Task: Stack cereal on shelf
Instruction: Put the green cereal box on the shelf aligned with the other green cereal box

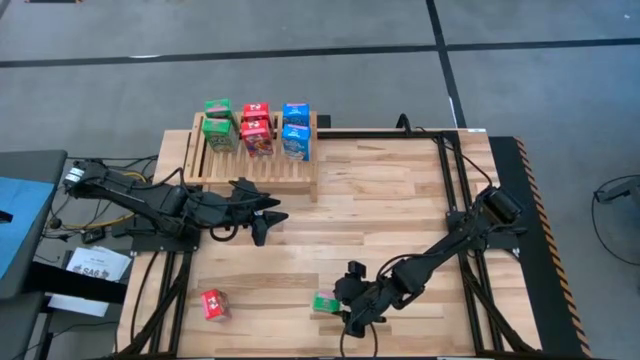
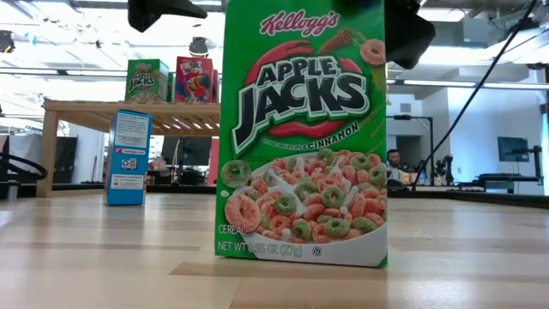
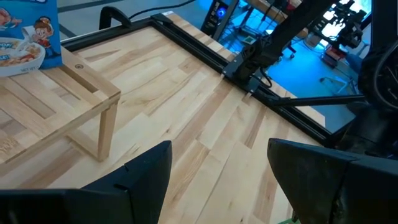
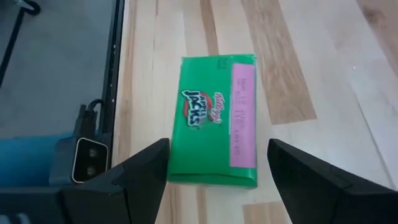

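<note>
Grey floor surrounds the plank table (image 1: 400,220) in the high view, with the shelf (image 1: 255,165) at the table's upper left. Six cereal boxes stand on its slatted top in three pairs: green boxes (image 1: 218,124) toward the left, red boxes (image 1: 256,128) in the middle, blue boxes (image 1: 295,130) on the right. A single red box (image 1: 213,304) lies on the planks at the lower left of that frame. The green Apple Jacks box (image 1: 325,303) stands upright near the lower middle edge; in the low view it (image 2: 302,129) fills the centre, and the red box (image 2: 129,157) stands on the table behind it at left, its blue side showing.

The right gripper (image 1: 352,312) hangs directly above this green box, its fingers spread wide with nothing between them; its wrist view shows the box top (image 4: 214,121) below the gap, untouched by either finger (image 4: 134,177). The left gripper (image 1: 268,217) hovers over bare planks just below the shelf's front edge, jaws partly apart and empty; its wrist view shows the shelf's corner leg (image 3: 106,127) nearby
</note>
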Motion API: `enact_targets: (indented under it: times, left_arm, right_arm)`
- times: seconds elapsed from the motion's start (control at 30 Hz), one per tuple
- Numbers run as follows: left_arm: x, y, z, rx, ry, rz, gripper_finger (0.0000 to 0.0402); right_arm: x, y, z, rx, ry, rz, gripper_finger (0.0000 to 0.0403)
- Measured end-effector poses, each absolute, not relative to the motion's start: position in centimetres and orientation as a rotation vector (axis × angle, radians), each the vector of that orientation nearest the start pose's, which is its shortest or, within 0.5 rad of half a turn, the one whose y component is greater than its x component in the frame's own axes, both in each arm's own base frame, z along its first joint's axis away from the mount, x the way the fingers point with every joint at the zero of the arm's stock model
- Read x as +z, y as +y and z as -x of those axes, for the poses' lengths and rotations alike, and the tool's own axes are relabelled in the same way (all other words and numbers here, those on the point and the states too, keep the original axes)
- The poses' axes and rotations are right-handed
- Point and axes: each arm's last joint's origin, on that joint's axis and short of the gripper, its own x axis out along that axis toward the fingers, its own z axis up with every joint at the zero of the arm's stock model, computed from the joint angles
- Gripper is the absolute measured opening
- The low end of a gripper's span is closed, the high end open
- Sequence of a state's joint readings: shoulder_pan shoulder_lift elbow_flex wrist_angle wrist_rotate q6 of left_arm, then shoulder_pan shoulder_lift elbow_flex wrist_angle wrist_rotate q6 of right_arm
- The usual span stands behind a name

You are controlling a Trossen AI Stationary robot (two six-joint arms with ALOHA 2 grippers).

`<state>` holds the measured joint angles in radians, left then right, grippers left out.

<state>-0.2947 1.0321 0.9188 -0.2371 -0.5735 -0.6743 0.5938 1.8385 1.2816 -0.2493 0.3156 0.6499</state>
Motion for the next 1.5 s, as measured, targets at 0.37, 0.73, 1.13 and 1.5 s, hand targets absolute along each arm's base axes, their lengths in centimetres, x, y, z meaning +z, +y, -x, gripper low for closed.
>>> enact_targets:
  times: [0.37,0.73,1.13,1.5]
  left_arm:
    - [33.0,-4.9,-21.6,0.371,0.212,0.516,0.0254]
    - [33.0,-4.9,-21.6,0.370,0.212,0.519,0.0254]
    - [32.8,-3.7,-21.9,0.378,0.236,0.567,0.0295]
    - [32.8,-4.1,-22.0,0.286,0.269,0.559,0.0355]
  right_arm:
    - [21.1,21.3,-33.3,0.012,0.773,-0.271,0.0297]
    - [21.0,21.2,-33.4,0.025,0.785,-0.284,0.0276]
    - [21.0,21.2,-33.4,0.026,0.789,-0.280,0.0231]
    - [21.0,21.2,-33.4,0.033,0.789,-0.265,0.0228]
